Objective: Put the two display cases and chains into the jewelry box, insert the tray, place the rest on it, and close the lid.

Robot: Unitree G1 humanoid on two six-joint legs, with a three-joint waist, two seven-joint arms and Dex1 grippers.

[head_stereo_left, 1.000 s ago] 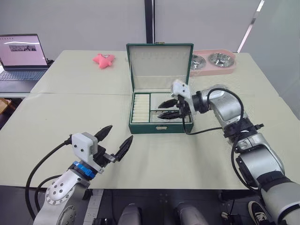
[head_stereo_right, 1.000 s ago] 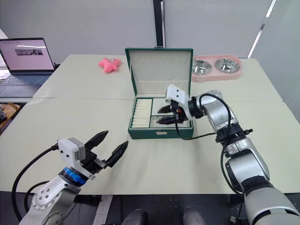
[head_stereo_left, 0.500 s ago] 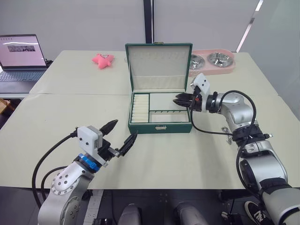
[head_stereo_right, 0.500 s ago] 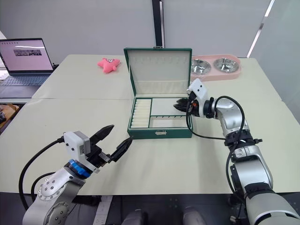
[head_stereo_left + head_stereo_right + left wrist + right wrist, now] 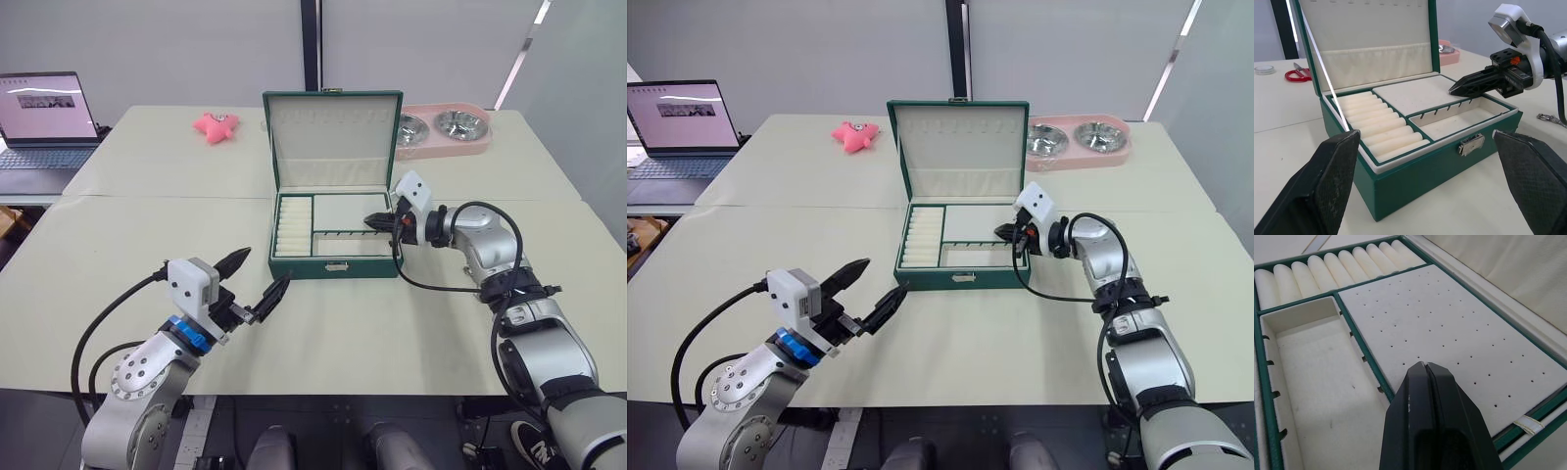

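Note:
The dark green jewelry box (image 5: 333,266) stands mid-table with its lid (image 5: 333,142) upright. The cream-lined tray (image 5: 1415,93) sits inside it, with ring rolls, a perforated pad and an empty front compartment. My right gripper (image 5: 371,222) is shut with nothing in it, its tip (image 5: 1422,367) down on the pad near the tray's right edge. My left gripper (image 5: 265,269) is open and empty, well above the table in front of the box's left corner. A short silver chain (image 5: 1546,117) lies on the table right of the box. The display cases are out of view.
A pink double-bowl feeder (image 5: 446,130) sits behind the box on the right, a pink star toy (image 5: 217,123) behind it on the left. A laptop (image 5: 44,117) is at the far left. Red scissors (image 5: 1295,74) lie beyond the box.
My right gripper has closed and pulled back from over the front compartment to the tray's right edge. My left gripper has crept a little closer to the box, still open.

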